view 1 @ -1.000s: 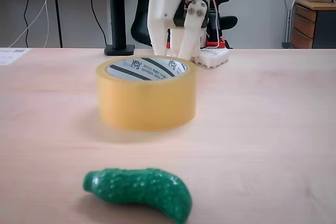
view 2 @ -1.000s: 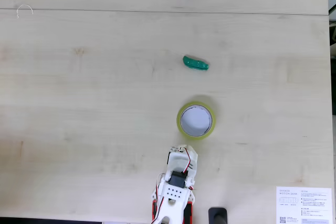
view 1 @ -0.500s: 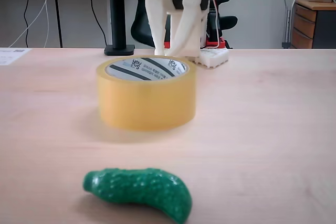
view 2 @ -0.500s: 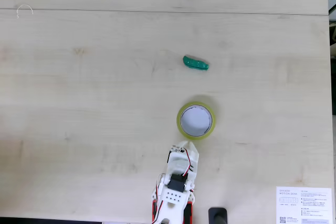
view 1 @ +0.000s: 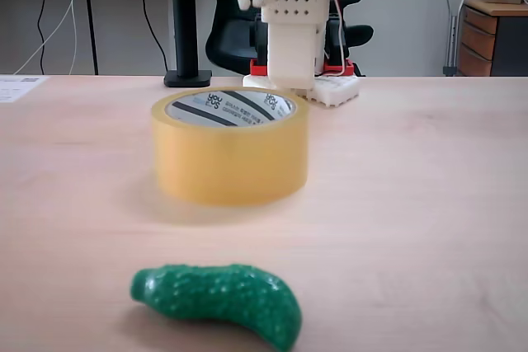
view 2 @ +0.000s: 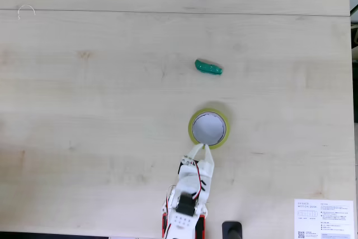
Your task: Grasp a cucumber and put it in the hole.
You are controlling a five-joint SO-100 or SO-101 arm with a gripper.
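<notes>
The cucumber [view 1: 216,301] is a small, dark-green, bumpy toy lying on the bare table, close to the camera in one fixed view. From above, the cucumber [view 2: 208,67] lies well beyond the tape roll [view 2: 208,129]. The hole [view 2: 208,129] is the round opening of the tan-yellow tape roll [view 1: 229,158], and the hole [view 1: 230,108] is ringed by a white core with dark lettering. My gripper [view 2: 201,148] is in the air, well above the near rim of the roll, fingertips close together, holding nothing. The white arm [view 1: 290,30] rises behind the roll.
A black pole on a flat base [view 1: 186,77] stands at the table's far edge. A printed white sheet [view 2: 324,218] lies at the lower right corner from above. A black chair [view 1: 227,35] and a wooden drawer unit [view 1: 493,37] stand beyond the table.
The arm has lifted from its folded pose and stretched forward. The fingertips rose from near the table to well above the tape roll's near rim. Cucumber and roll have not moved.
</notes>
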